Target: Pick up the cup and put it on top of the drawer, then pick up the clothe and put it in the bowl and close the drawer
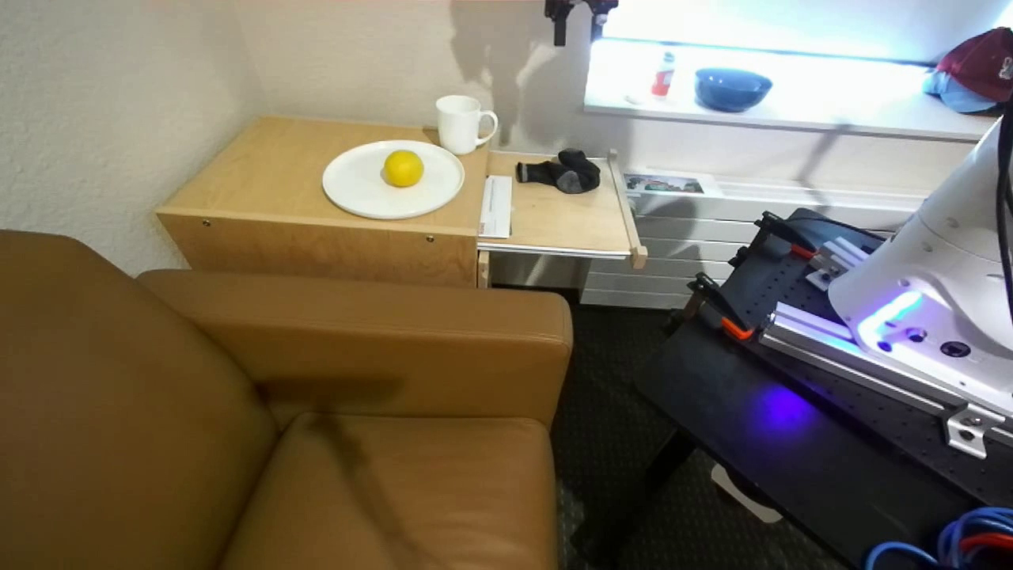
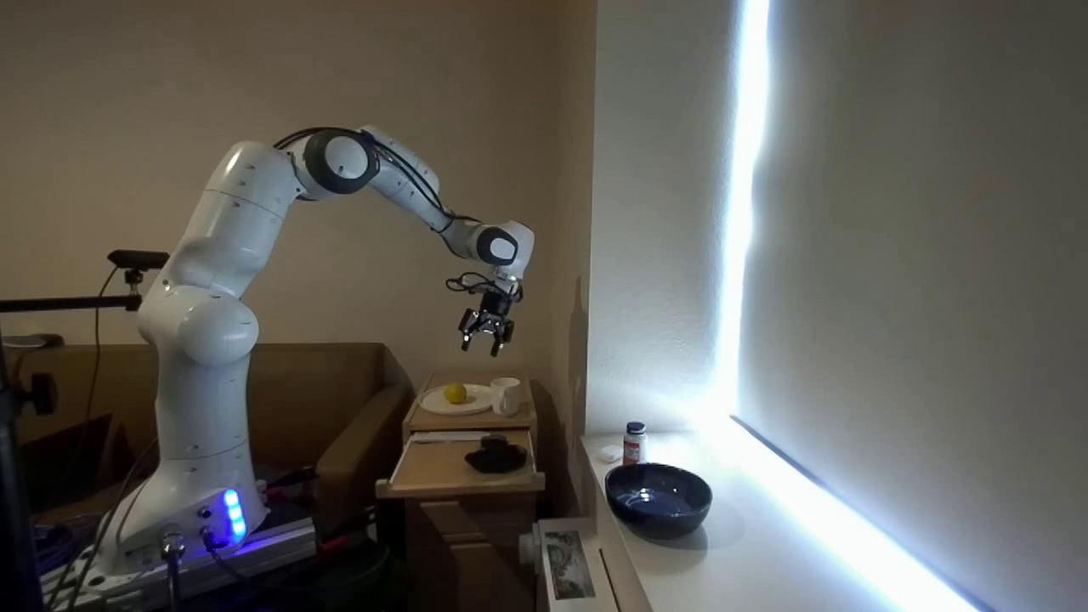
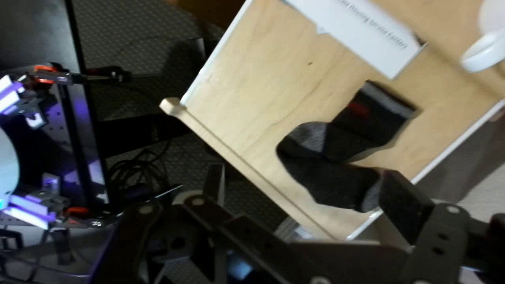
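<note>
The cup, a white mug (image 1: 456, 125), stands upright on the light-wood cabinet top beside a plate. Below that top, the drawer (image 1: 554, 218) is pulled out. On its tray lies the clothe, a black sock-like fabric with grey patches (image 3: 331, 177). The dark blue bowl (image 2: 659, 523) sits on the windowsill. My gripper (image 2: 481, 346) hangs in the air above the drawer, apart from everything. In the wrist view its fingers (image 3: 406, 209) are spread wide with nothing held; one of them overlaps the clothe's edge in the picture. Only part of the mug (image 3: 485, 51) shows there.
A white plate (image 1: 356, 186) carries a yellow fruit (image 1: 404, 169). A white printed strip (image 3: 367, 35) lies in the drawer's inner part. A small bottle (image 2: 634, 444) is near the bowl. The brown sofa (image 1: 356, 348) borders the cabinet; a radiator (image 1: 673, 257) is under the sill.
</note>
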`<action>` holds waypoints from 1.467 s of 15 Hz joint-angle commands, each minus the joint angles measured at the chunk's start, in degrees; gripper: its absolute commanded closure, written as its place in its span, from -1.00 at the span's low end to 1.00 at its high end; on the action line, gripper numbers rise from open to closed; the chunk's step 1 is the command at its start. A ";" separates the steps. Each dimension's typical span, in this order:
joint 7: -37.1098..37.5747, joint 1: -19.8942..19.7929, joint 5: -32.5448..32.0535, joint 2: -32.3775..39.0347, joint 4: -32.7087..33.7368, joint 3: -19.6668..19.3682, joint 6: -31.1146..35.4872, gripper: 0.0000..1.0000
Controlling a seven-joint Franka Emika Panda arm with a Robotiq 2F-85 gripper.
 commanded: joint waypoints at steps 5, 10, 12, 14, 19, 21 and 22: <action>0.45 -2.03 1.51 0.08 -10.20 -1.88 1.70 -1.00; 15.72 0.04 3.03 8.76 -5.92 -2.10 9.43 -1.00; 22.60 1.59 2.07 12.38 -4.52 -2.38 13.13 -1.00; 28.81 2.98 0.68 15.73 -2.83 -2.99 15.44 -1.00; 33.55 3.19 -0.14 17.11 -3.21 -2.47 16.52 -1.00; 34.08 3.23 -0.22 17.27 -2.85 -2.70 16.53 -1.00; 36.24 3.67 -0.12 18.14 -2.55 -3.29 17.49 -1.00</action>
